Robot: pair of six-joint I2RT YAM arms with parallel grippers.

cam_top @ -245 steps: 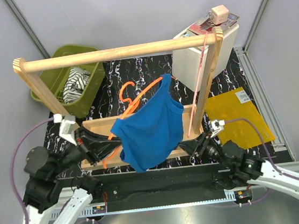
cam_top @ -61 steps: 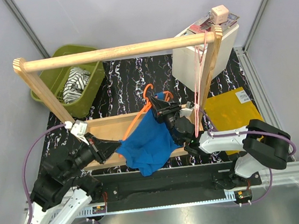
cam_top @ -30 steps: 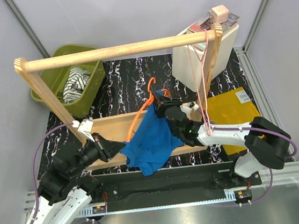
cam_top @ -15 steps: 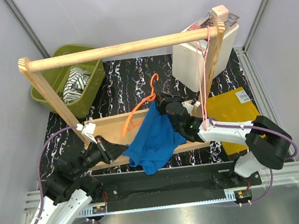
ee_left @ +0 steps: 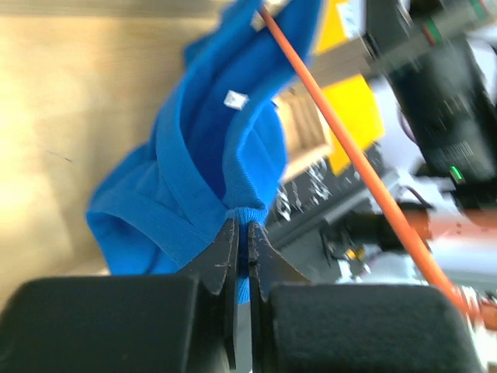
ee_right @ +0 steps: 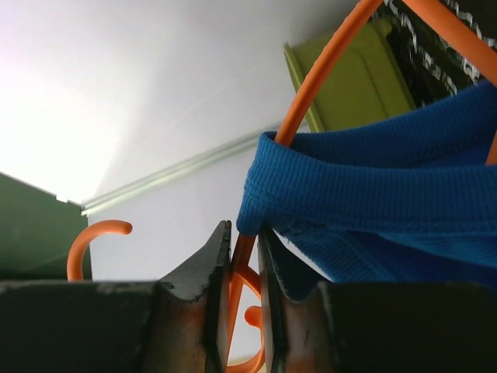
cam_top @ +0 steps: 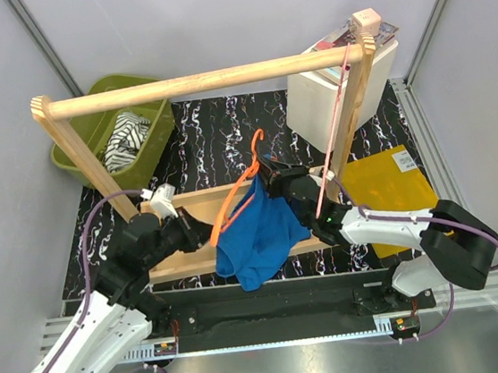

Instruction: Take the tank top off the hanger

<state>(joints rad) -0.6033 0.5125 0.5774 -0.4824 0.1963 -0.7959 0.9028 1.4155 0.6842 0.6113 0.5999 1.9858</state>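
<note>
The bright-blue tank top (cam_top: 259,235) hangs bunched from the right end of the orange hanger (cam_top: 242,190), whose hook (cam_top: 257,140) points up. My left gripper (cam_top: 202,235) is shut on the top's ribbed edge at the cloth's left side. In the left wrist view its jaws (ee_left: 242,233) pinch that hem, with the tank top (ee_left: 210,148) and a hanger arm (ee_left: 342,144) beyond. My right gripper (cam_top: 270,171) is shut on the hanger near its neck. The right wrist view shows the jaws (ee_right: 245,242) clamped on the orange rod (ee_right: 322,74), with one blue strap (ee_right: 373,194) still looped over it.
A wooden rack rail (cam_top: 201,82) spans overhead on two slanted posts, above a wooden base board (cam_top: 189,213). A thin pink hanger (cam_top: 333,132) hangs at the rail's right end. A green bin (cam_top: 151,153) holds striped cloth (cam_top: 125,139). A white box (cam_top: 341,86) and a yellow sheet (cam_top: 389,190) lie to the right.
My left gripper has moved right and down with the hem. The cloth has bunched toward the hanger's right end. The right jaws have narrowed onto the hanger rod.
</note>
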